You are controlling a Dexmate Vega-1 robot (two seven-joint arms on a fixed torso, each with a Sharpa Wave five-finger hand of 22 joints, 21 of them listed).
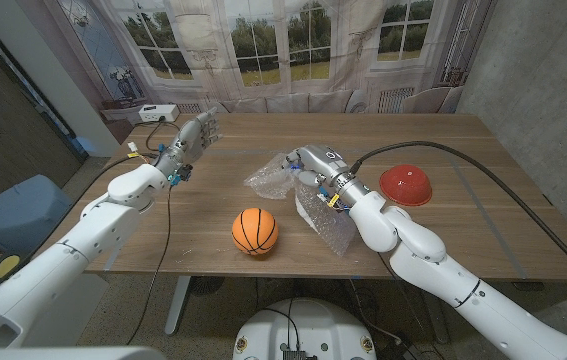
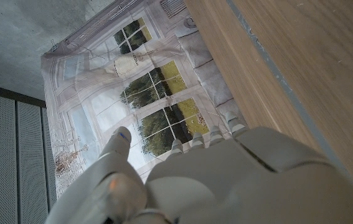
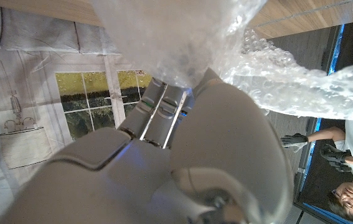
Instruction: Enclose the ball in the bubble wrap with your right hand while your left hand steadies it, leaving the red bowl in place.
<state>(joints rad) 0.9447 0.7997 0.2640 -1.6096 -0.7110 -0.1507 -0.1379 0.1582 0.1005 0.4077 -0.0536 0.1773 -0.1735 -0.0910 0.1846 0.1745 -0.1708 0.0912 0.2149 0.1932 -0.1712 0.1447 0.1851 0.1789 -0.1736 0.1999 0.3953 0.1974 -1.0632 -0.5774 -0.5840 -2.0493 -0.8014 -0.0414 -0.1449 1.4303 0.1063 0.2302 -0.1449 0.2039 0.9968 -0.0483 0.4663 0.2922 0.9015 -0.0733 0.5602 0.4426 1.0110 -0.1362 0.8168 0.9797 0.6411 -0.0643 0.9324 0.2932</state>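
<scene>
1. Head view puts the ball (image 1: 255,231) on the counter (image 1: 483,190) near its front edge, bare and touching neither of my hands.
2. My right hand (image 1: 312,170) is behind the ball and a little to its right, fingers closed on the bubble wrap (image 1: 315,205) — the sheet hangs crumpled from my grip, one end trailing down onto the counter just right of the ball.
3. My left hand (image 1: 189,140) is raised well behind and to the left of the ball, fingers spread and holding nothing; the left wrist view shows those fingers (image 2: 179,148) reaching toward the window backdrop, not toward the ball.
4. The red bowl (image 1: 406,184) sits upside down, well to the right of the ball, beyond my right forearm.
5. Risks as I judge them:
   - the ball is unsteadied, so dragging the wrap over it could roll it off the front edge;
   - the wrap is bunched rather than spread — it may only drape one side;
   - a wide sweep of my right forearm could nudge the bowl.
</scene>
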